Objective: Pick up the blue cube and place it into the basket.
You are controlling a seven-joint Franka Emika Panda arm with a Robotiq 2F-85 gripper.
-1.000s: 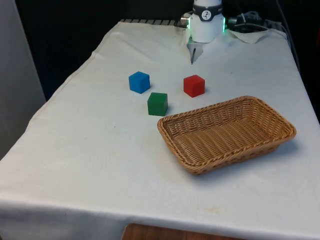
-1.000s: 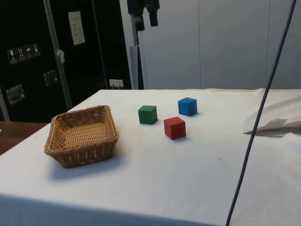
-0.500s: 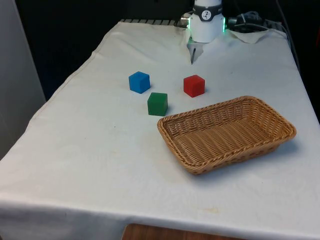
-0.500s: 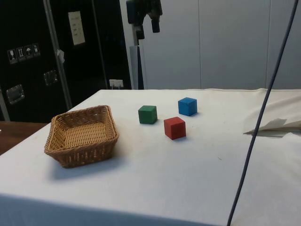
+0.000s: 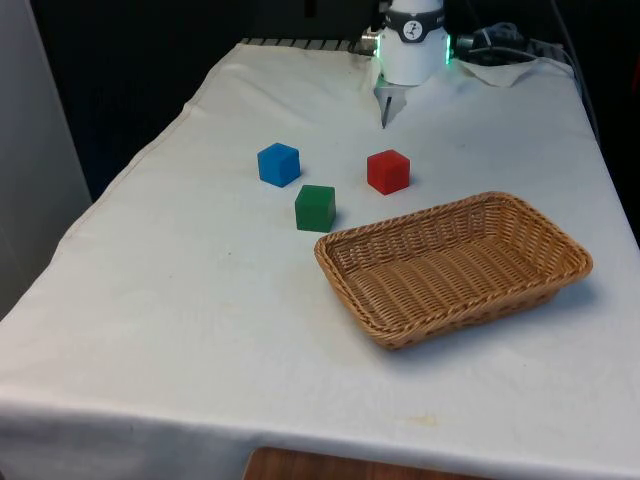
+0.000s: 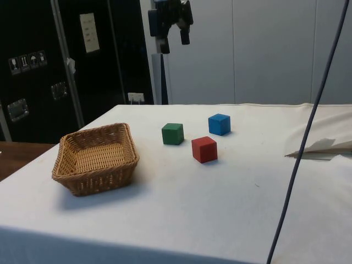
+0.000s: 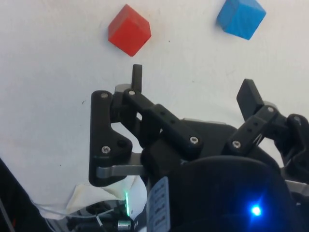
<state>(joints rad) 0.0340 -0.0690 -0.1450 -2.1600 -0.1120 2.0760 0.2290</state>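
Judging from its flat faces and crisp edges, the small solid blue cube looks rigid and light, probably wood or plastic, so I expect it to take a firm pinch without deforming. I would take hold across two opposite vertical faces, centred, since a grip near a corner could let it twist out. Its painted surface may be a little slick, which is a guess.

I take the woven tan wicker basket as my landmark. The blue cube sits on the white-clothed desk, well apart from the basket, beyond its far-left corner in the front view. A small green cube stands between the blue one and the basket, just beside the blue cube but not touching it. A small red cube sits near the basket's far rim, apart from both others.

My black two-finger hand hangs high above the desk in the side view, carrying nothing, its fingers spread apart. From the wrist, the blue cube and red cube both lie beyond the fingertips.

I can read no brand or writing on the cubes or basket.
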